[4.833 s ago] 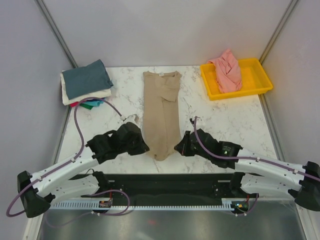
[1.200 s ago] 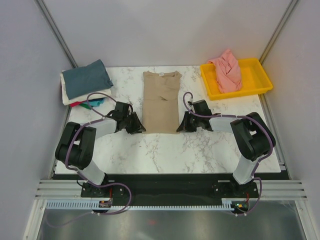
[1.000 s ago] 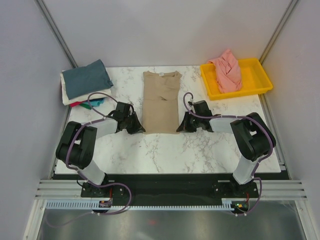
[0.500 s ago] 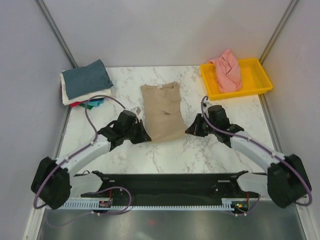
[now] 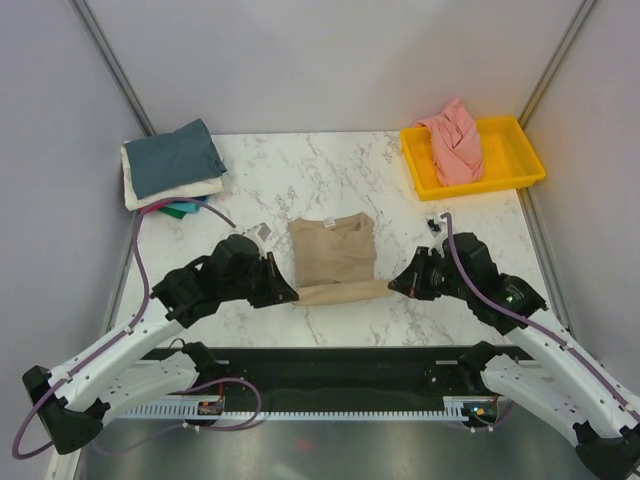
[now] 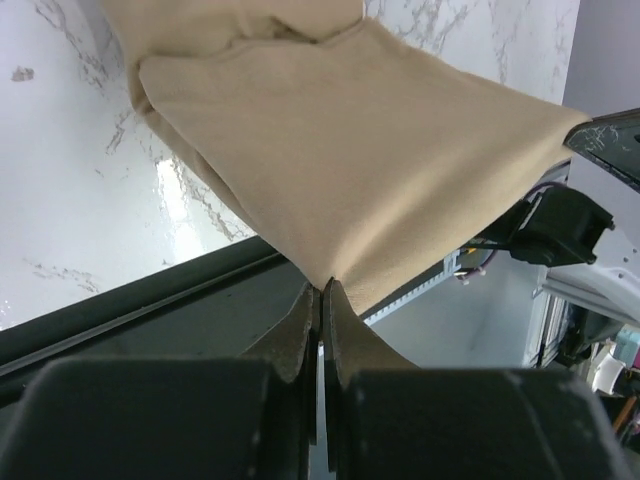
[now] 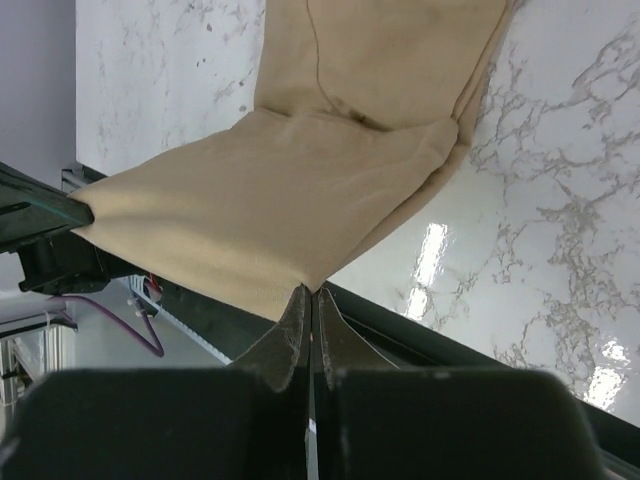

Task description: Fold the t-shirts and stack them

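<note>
— Tan shirt [image 5: 333,258]: location, hold?
— Mid-bench, toward front edge; near corners pinched by left gripper [image 6: 320,292] and right gripper [image 7: 308,293], both clamped. Soft, light, limp; likely best taken at corners.

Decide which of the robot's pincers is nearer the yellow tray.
Right. The right pincer grips the tan shirt at its edge on the side of the yellow tray, closer to the arm bases than the tray; the left pincer holds the opposite edge, farther away.

White marbled tabletop [image 5: 300,170], tan t-shirt [image 5: 333,250] at centre, folded t-shirt stack [image 5: 172,165] upper left, yellow tray [image 5: 505,150] upper right.
</note>
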